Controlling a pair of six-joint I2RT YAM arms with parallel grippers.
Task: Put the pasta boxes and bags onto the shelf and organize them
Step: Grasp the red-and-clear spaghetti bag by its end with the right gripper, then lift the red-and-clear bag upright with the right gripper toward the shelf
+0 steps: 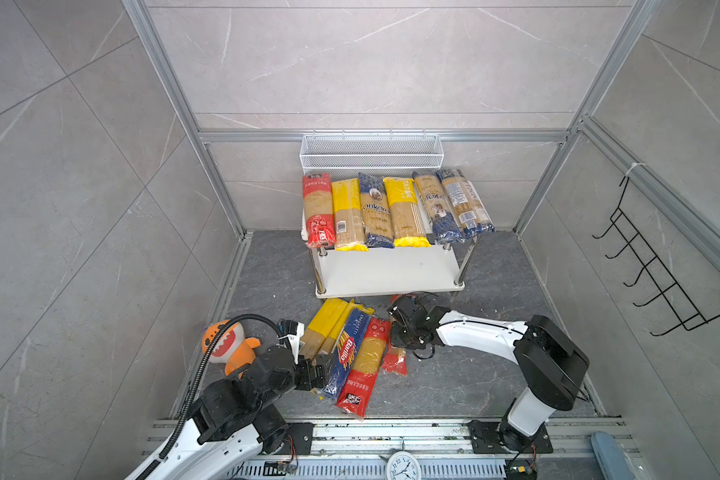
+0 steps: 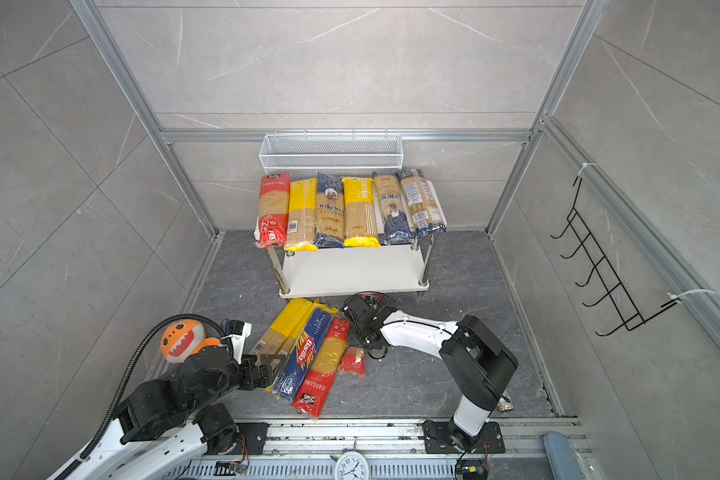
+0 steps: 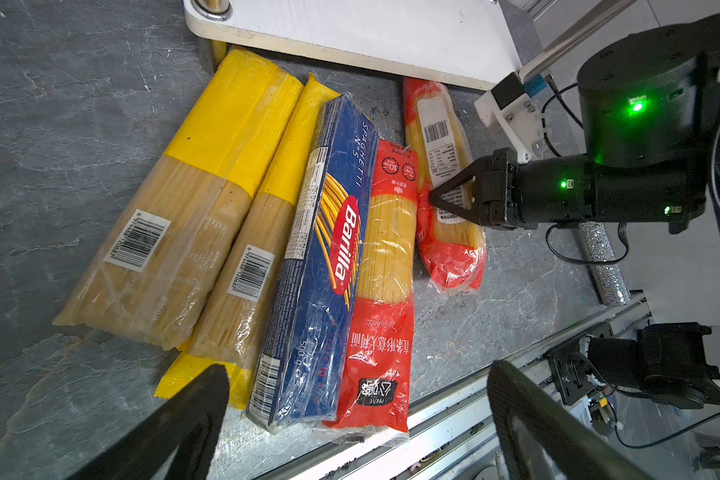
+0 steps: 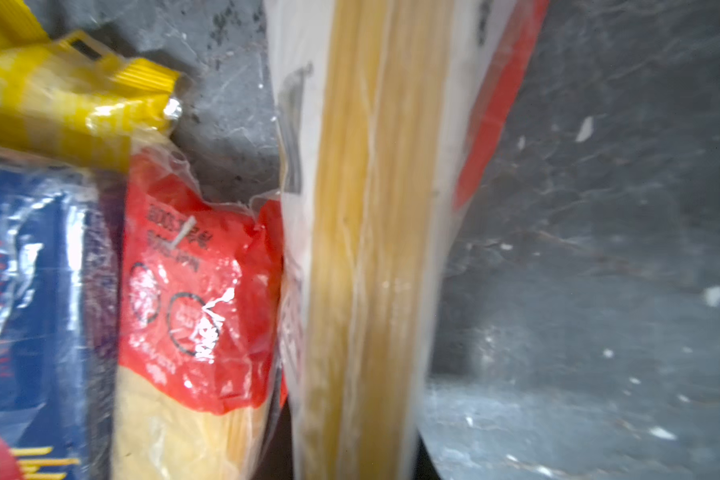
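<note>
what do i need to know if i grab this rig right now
Left claw: open, at the near end of the floor pile.
Right claw: shut on the red-ended clear-film spaghetti packet with the white label, at the pile's right edge.
Done: six spaghetti packets side by side on the top board of the white two-tier chrome-legged shelf.
Left: that packet, two yellow-ended packets, the blue Barilla box, the long red-ended bag.
</note>
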